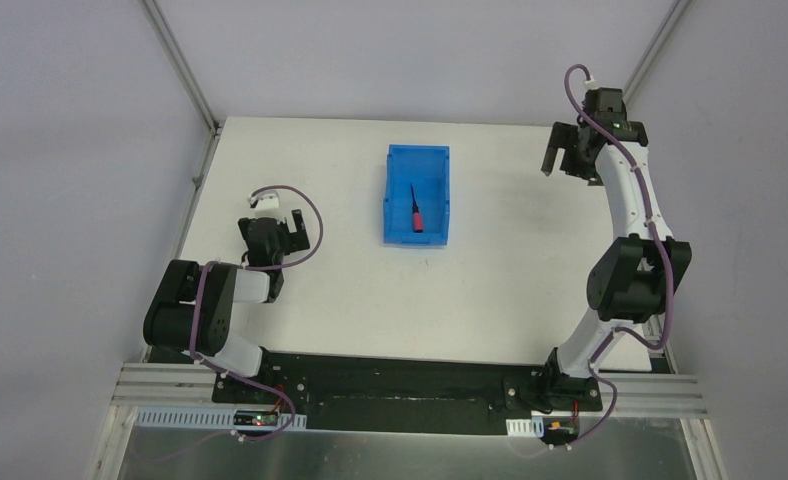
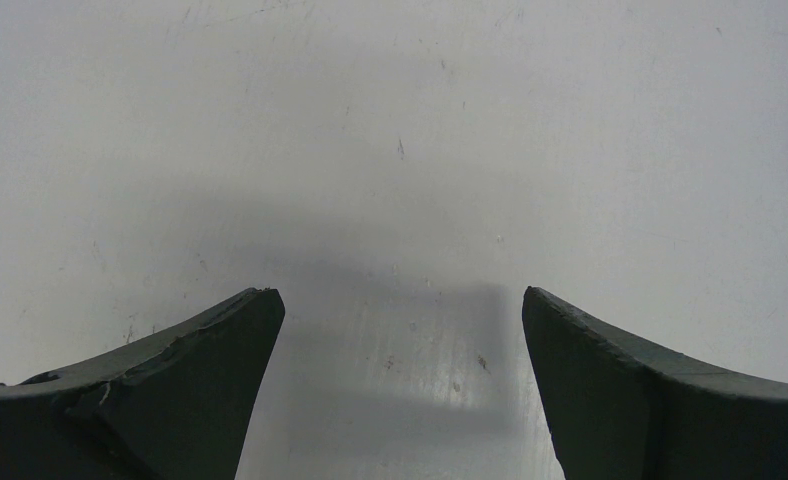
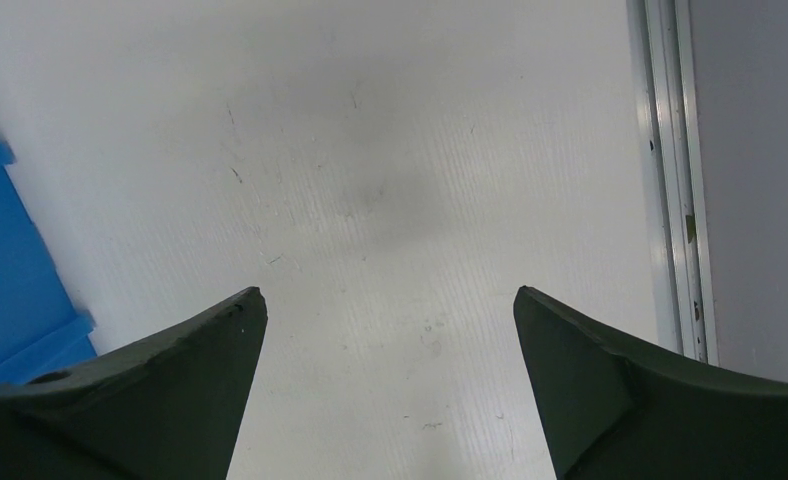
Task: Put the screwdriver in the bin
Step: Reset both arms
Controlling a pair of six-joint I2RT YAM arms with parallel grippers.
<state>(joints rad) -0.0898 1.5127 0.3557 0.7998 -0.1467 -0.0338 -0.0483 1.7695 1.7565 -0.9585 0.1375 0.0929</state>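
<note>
The blue bin (image 1: 395, 200) stands at the middle back of the white table. The small screwdriver (image 1: 416, 212), dark shaft and red handle, lies inside it, handle toward the near end. My right gripper (image 1: 560, 167) is open and empty, raised over the table's far right, well right of the bin; the bin's edge (image 3: 10, 280) shows at the left of the right wrist view, with the open gripper (image 3: 390, 296) over bare table. My left gripper (image 1: 292, 227) is open and empty, low over the table at the left, also shown in the left wrist view (image 2: 403, 296).
An aluminium frame rail (image 3: 670, 180) runs along the table's right edge close to my right gripper. Grey enclosure walls stand behind and at both sides. The arm bases sit on a black strip (image 1: 390, 375) at the near edge.
</note>
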